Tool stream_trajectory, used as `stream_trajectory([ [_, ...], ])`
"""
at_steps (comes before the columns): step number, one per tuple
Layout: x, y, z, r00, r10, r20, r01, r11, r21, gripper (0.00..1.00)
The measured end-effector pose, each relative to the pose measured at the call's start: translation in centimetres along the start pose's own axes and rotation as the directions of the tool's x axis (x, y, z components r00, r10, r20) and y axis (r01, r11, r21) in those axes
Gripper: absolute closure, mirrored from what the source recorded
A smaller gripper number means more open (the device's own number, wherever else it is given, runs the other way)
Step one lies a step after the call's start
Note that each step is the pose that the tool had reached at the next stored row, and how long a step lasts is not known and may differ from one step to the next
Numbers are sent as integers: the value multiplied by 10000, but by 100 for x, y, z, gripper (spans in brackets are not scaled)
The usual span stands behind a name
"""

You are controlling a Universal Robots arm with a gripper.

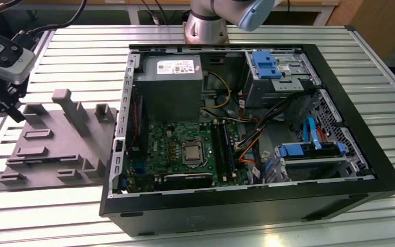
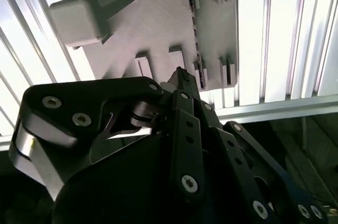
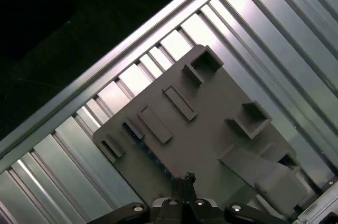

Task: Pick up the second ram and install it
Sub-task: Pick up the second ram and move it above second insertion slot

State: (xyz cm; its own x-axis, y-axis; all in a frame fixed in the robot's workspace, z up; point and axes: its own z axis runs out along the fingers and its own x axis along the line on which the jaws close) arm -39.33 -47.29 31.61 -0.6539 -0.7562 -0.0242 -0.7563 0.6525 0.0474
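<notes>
Closed on nothing, the pincer (image 3: 185, 179) hangs over the grey tray (image 1: 47, 154), at nine o'clock from the computer case (image 1: 362, 170) in the exterior view. The second ram (image 3: 148, 149) lies slotted in that tray, one end of its long axis just beside the pincer.

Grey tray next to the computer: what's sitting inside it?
The grey tray carries upright posts and slots. One slot holds a long, dark memory stick on edge. The gripper above covers part of the tray, so what lies there is hidden.
</notes>
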Motion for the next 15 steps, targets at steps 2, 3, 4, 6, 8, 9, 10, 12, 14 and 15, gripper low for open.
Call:
stream_trajectory([
  [2,0,0,0,9995,-304,-15,304,9995,-8,89],
  [3,0,0,0,9990,-447,-21,447,9990,-11,89],
  [4,0,0,0,9982,-601,-28,601,9982,-16,89],
  [6,0,0,0,9960,-887,-41,887,9961,-24,89],
  [8,0,0,1,9931,-1174,-54,1174,9931,-31,89],
  [9,0,0,1,9912,-1319,-60,1319,9913,-36,89],
  [10,0,0,1,9889,-1482,-67,1482,9889,-41,89],
  [12,0,0,1,9837,-1796,-82,1795,9837,-51,89],
  [14,0,0,2,9774,-2111,-94,2111,9775,-62,89],
  [15,0,0,2,9739,-2266,-101,2265,9740,-67,89],
])
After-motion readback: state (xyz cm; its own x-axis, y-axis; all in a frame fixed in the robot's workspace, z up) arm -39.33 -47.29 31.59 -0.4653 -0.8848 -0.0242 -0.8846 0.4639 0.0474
